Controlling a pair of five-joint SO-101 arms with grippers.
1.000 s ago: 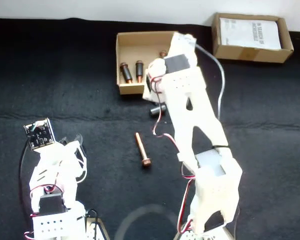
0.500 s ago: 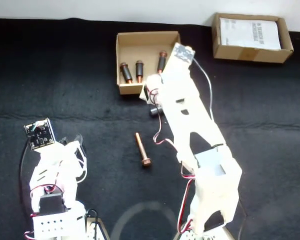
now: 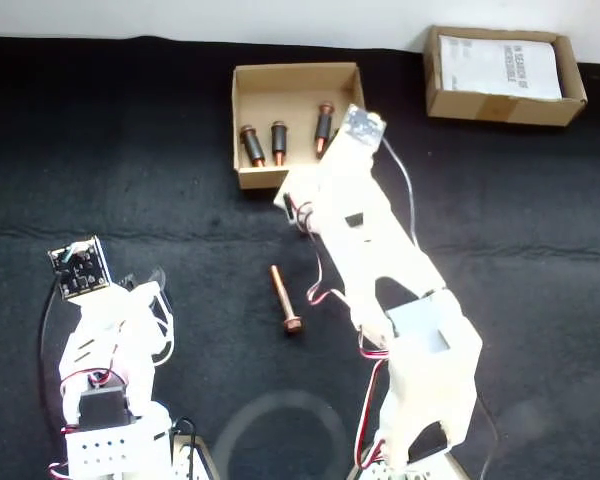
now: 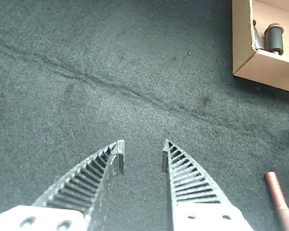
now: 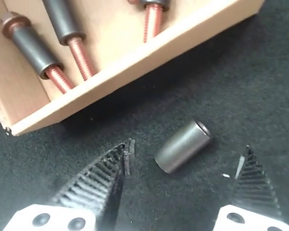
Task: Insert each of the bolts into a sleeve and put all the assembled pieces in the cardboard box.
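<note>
The short dark-grey metal sleeve (image 5: 183, 146) lies on its side on the black table (image 5: 260, 72) just outside the brown cardboard box (image 5: 135, 65), between the spread fingers of the right end effector (image 5: 189, 150); rigid, smooth and probably roll-prone, it wants pinching across its middle.

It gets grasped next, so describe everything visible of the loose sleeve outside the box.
The sleeve is a short, dark grey cylinder, metal-looking with a dull sheen. It lies on its side on the black cloth, near the cardboard box but apart from it, within the open right tool, touching neither tip.
</note>
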